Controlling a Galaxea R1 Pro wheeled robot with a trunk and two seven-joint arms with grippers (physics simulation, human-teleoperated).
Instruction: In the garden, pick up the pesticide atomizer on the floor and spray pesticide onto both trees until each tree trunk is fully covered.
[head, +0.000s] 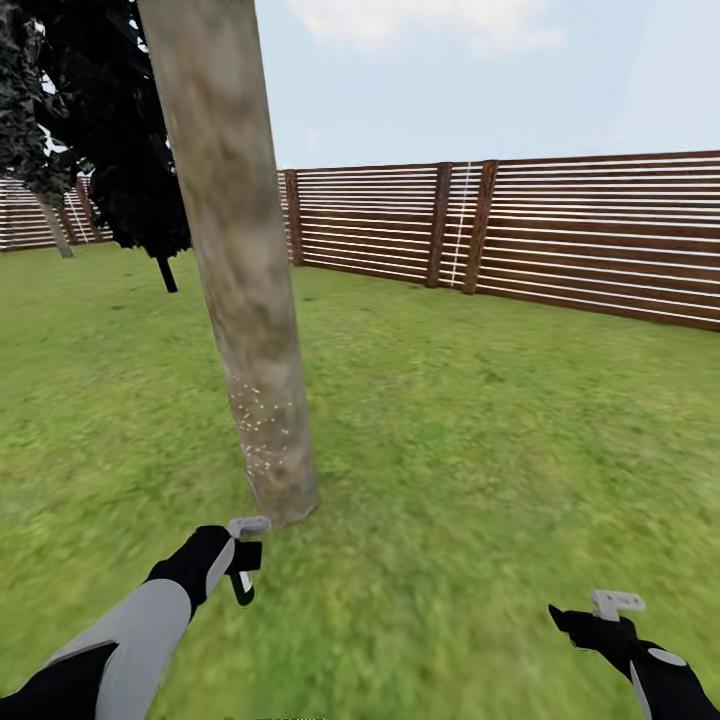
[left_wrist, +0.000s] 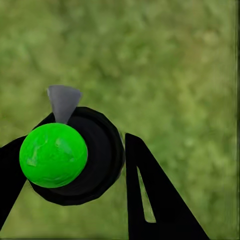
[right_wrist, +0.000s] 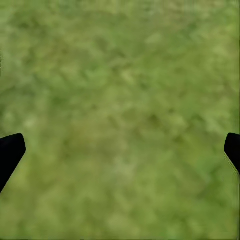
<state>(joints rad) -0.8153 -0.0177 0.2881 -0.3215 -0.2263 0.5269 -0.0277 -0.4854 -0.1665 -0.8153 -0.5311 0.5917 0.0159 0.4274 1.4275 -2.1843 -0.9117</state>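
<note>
A thick, leaning grey-brown tree trunk (head: 235, 250) rises just ahead of me in the head view. Tiny white specks of pesticide (head: 262, 425) dot its lower part. My left gripper (head: 243, 550) hovers close to the trunk's base, shut on the pesticide atomizer (head: 245, 578). In the left wrist view the atomizer's dark round body (left_wrist: 102, 160) with its green spot (left_wrist: 53, 155) and grey nozzle sits between the black fingers (left_wrist: 150, 200), over grass. Low at the right, my right gripper (head: 612, 612) is open and empty, its fingertips (right_wrist: 10, 152) wide apart above the lawn. A second grey leaning trunk (head: 55, 228) stands far off at the left.
A brown slat fence (head: 560, 240) runs along the back and right of the lawn. A dark-leaved thin-trunked tree (head: 140, 180) stands behind the near trunk on the left. Open grass (head: 480, 430) stretches to the right.
</note>
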